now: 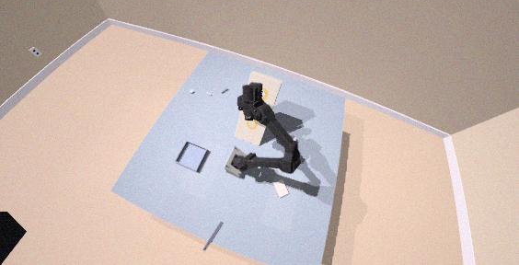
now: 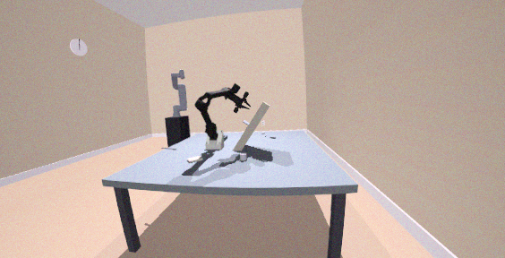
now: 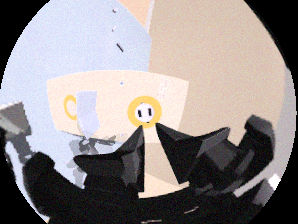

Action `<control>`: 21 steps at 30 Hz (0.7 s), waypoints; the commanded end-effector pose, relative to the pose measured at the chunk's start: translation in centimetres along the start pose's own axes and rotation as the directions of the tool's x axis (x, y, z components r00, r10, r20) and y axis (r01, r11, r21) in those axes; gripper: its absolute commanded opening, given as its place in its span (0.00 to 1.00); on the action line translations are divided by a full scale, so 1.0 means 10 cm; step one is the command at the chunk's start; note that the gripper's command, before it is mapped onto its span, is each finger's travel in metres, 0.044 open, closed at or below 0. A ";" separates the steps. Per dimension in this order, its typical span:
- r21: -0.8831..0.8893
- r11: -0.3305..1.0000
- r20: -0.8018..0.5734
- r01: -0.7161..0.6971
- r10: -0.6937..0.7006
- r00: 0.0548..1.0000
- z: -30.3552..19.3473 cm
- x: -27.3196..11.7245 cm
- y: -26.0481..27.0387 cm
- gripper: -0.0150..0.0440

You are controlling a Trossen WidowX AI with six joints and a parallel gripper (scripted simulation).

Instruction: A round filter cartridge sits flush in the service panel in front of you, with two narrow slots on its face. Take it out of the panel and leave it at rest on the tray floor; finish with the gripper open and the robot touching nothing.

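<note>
The round white filter cartridge (image 3: 144, 112) with two dark slots sits in a yellow ring in the upright, leaning cream service panel (image 1: 248, 137) (image 2: 252, 126) (image 3: 110, 82). In the top view the arm partly hides it. My gripper (image 2: 250, 106) (image 3: 149, 126) is open by a narrow gap, with nothing between the fingers. Its tips point at the panel and appear just below the cartridge in the wrist view; the exterior view shows them short of the panel face. The square tray (image 1: 204, 161) with dark walls lies beside the arm's base.
The panel also bears a second yellow ring (image 1: 252, 124) (image 3: 71, 107) and a pale flap (image 3: 87, 110) that juts out. A white block (image 1: 281, 190) (image 2: 194, 159) lies near the arm, a small white cylinder (image 2: 243, 157) near the panel's foot. A dark bar (image 1: 213, 236) lies at the table edge.
</note>
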State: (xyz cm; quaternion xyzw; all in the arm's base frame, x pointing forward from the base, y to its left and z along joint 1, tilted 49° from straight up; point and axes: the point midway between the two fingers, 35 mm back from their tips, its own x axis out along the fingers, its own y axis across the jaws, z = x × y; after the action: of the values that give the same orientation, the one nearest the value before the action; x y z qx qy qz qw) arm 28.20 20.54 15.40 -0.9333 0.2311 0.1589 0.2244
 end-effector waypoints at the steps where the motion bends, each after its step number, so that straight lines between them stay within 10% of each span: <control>1: 0.000 1.000 -0.007 -0.009 0.009 1.000 0.00 0.04 0.01 0.40; 21: 0.002 1.000 -0.003 -0.012 0.012 1.000 0.01 0.36 0.00 0.40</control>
State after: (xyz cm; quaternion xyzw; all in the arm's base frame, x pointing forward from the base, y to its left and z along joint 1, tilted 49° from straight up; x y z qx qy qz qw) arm 30.79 19.50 14.27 -0.9316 0.2376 0.1558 0.2266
